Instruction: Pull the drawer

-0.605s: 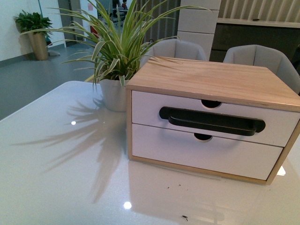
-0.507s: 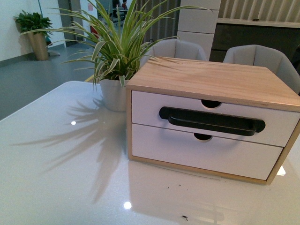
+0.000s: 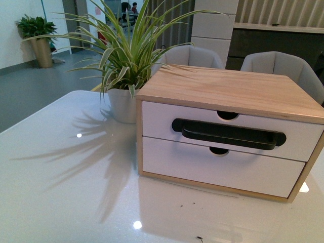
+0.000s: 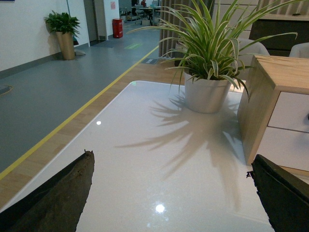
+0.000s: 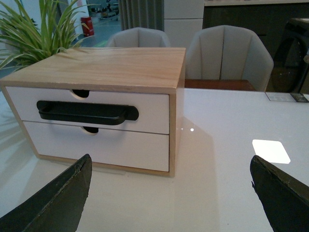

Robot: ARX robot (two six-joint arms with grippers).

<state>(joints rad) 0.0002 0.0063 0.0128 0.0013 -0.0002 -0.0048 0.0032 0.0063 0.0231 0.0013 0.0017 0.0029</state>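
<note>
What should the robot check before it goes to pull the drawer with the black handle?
1. Drawer shut, front flush: ok.
2. Black handle uncovered, nothing before it: ok.
3. Right gripper open, empty, facing the handle: ok.
4. Left gripper open, empty: ok.
5. A gripper on the handle: not ok, neither touches it.
6. Plant pot beside the cabinet, clear of the drawer's path: ok.

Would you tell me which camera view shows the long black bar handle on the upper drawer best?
The front view: the long black bar handle appears whole and largest. The right wrist view also shows it whole, slightly smaller. The left wrist view cuts it off at the frame edge.
</note>
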